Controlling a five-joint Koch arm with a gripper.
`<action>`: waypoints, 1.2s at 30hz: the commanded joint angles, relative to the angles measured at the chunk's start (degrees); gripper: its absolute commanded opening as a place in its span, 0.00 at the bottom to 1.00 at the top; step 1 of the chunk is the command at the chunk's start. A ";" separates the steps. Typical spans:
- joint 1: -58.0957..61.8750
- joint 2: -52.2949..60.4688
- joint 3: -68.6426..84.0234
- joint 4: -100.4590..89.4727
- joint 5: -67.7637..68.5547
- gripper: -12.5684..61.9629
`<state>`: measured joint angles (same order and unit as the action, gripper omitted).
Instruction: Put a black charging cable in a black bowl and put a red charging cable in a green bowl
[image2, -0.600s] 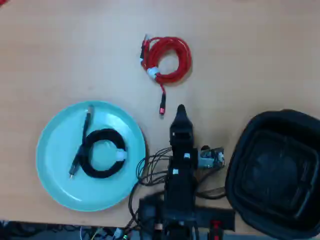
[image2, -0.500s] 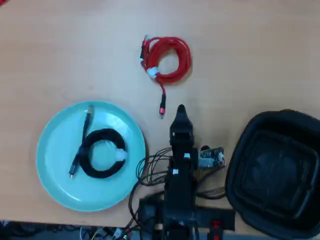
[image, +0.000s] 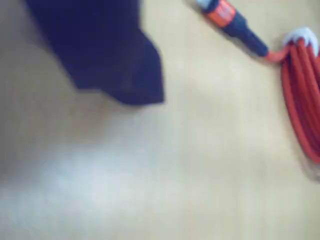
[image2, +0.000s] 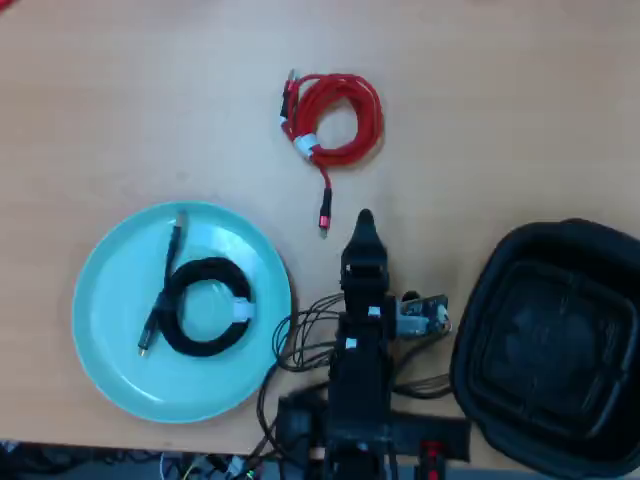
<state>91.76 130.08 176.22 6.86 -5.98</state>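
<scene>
In the overhead view the red charging cable (image2: 371, 115) lies coiled on the wooden table at top centre, its plug (image2: 323, 218) pointing down. My gripper (image2: 363, 219) hovers just right of that plug, holding nothing. Only one tip shows, so its state is unclear. The black charging cable (image2: 170, 316) lies coiled inside the green bowl (image2: 110, 290) at lower left. The black bowl (image2: 478, 310) sits empty at the right edge. In the wrist view one dark blurred finger (image: 120, 65) hangs at upper left, with the red charging cable (image: 300, 100) and its plug (image: 227, 16) at right.
The arm's base and loose wires (image2: 300, 345) take up the bottom centre between the two bowls. A small circuit board (image2: 425, 314) sticks out to the arm's right. A red scrap (image2: 5, 3) shows at the top-left corner.
</scene>
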 joint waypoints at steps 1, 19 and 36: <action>0.35 5.62 4.57 2.46 0.97 0.96; -1.14 5.89 -7.21 12.57 5.71 0.96; -2.46 5.89 -49.83 58.45 -0.44 0.96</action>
<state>89.38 130.08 132.63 62.40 -6.50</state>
